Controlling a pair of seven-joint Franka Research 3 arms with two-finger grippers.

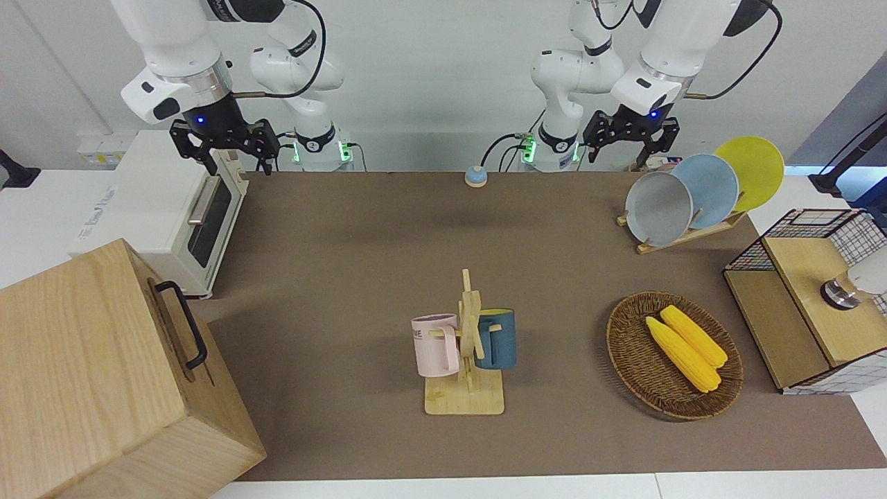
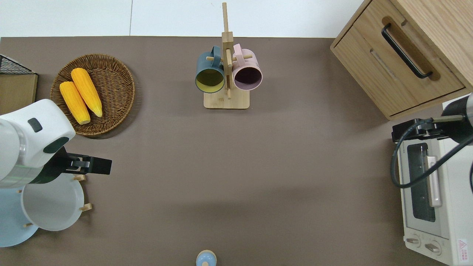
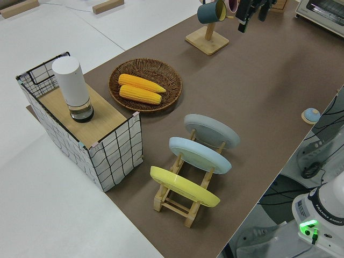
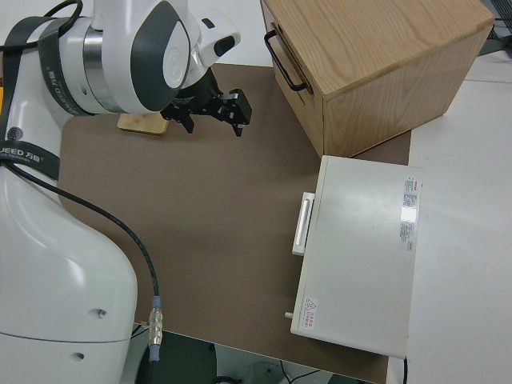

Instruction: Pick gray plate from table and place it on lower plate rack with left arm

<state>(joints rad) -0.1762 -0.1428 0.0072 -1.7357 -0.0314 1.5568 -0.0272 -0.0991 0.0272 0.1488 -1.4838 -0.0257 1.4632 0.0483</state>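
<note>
The gray plate (image 1: 658, 208) stands tilted in the lower plate rack (image 1: 686, 239), in the slot farthest from the robots, at the left arm's end of the table (image 1: 388, 263). It also shows in the overhead view as the gray plate (image 2: 51, 205) and in the left side view as the gray plate (image 3: 212, 130). My left gripper (image 1: 632, 142) hangs in the air over the rack's end by the gray plate, open, holding nothing. The right gripper (image 1: 225, 149) is parked and open.
A light-blue plate (image 1: 710, 188) and a yellow plate (image 1: 752, 170) fill the rack's other slots. Around it are a wicker basket (image 1: 627, 346) holding corn, a wire basket (image 1: 797, 326) with a wooden lid, a mug tree (image 1: 468, 346), a toaster oven (image 1: 173, 215), a wooden cabinet (image 1: 90, 374) and a small blue bell (image 1: 475, 176).
</note>
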